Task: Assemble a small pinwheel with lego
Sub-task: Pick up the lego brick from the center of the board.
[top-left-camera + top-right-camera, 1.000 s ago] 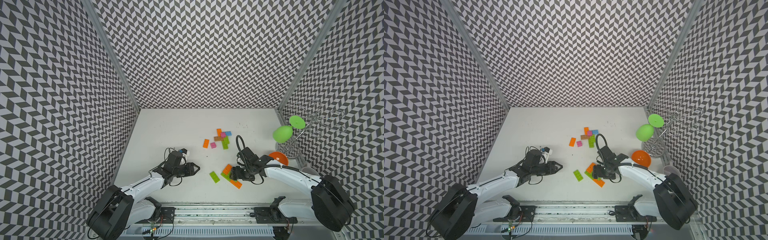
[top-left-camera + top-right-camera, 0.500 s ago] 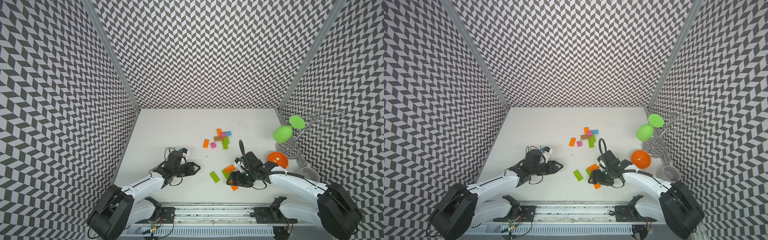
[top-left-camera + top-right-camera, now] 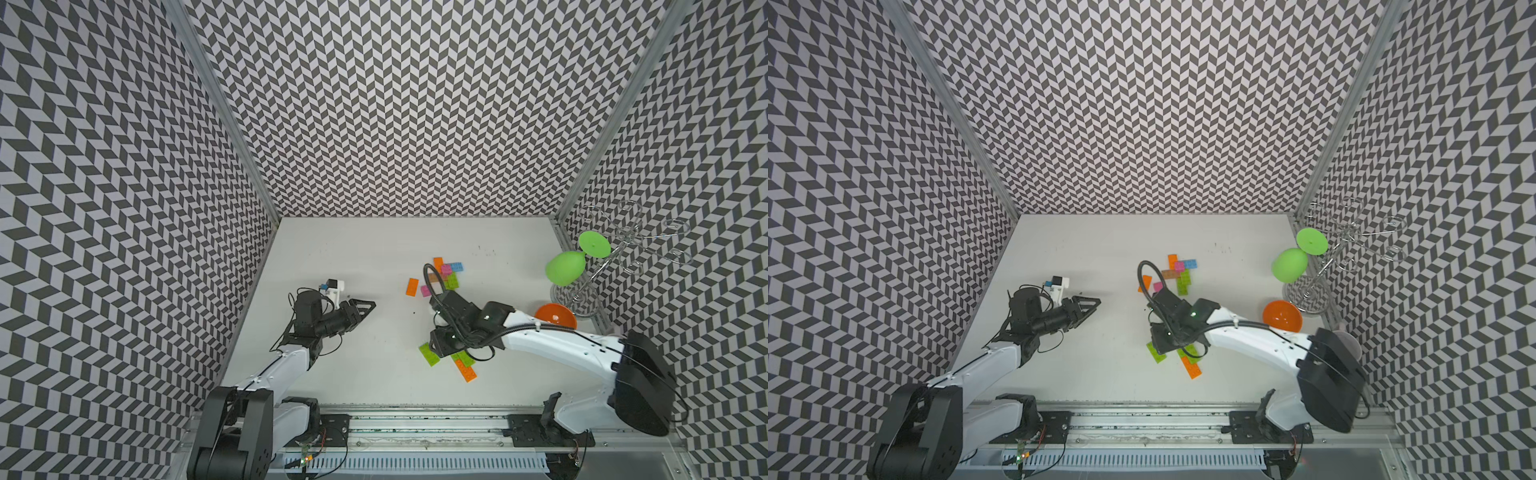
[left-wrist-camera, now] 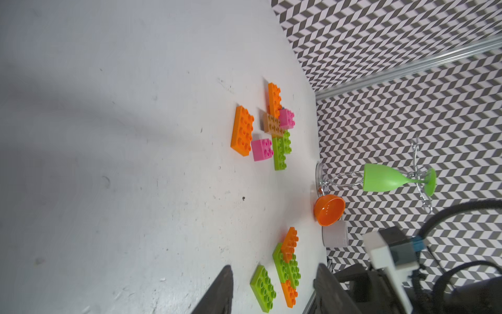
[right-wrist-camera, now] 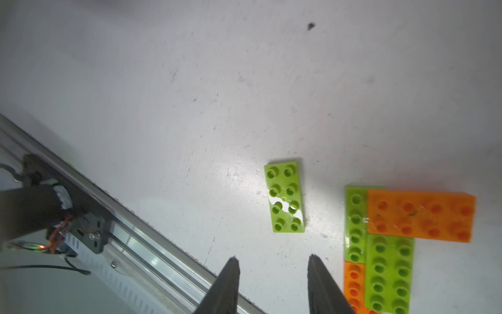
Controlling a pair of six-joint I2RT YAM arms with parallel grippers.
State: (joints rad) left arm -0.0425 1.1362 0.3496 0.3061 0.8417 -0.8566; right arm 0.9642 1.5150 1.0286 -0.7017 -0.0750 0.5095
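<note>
The lego lies in two groups on the white table (image 3: pixel 353 257). At the back, orange, pink, blue, brown and lime bricks (image 3: pixel 446 272) (image 3: pixel 1179 272) sit together, with a loose orange brick (image 3: pixel 412 286) and a pink square (image 4: pixel 261 149) beside them. Nearer the front, lime and orange bricks are joined (image 3: pixel 465 368) (image 5: pixel 388 271), and a single lime brick (image 3: pixel 429 354) (image 5: pixel 285 197) lies apart from them. My right gripper (image 5: pixel 273 257) hovers just short of that single brick, open and holding nothing. Well to the left, my left gripper (image 3: pixel 365 305) (image 4: pixel 274 266) is open and empty.
A green goblet (image 3: pixel 564 268) hangs on a wire rack (image 3: pixel 590 286) at the right wall. An orange bowl (image 3: pixel 555 318) and a grey cup (image 4: pixel 335 233) stand below it. A metal rail (image 5: pixel 130 244) runs along the table's front edge.
My right gripper has swung off the joined lime and orange bricks toward the single lime brick, and its jaws have narrowed. The left arm has moved a little further back and to the left.
</note>
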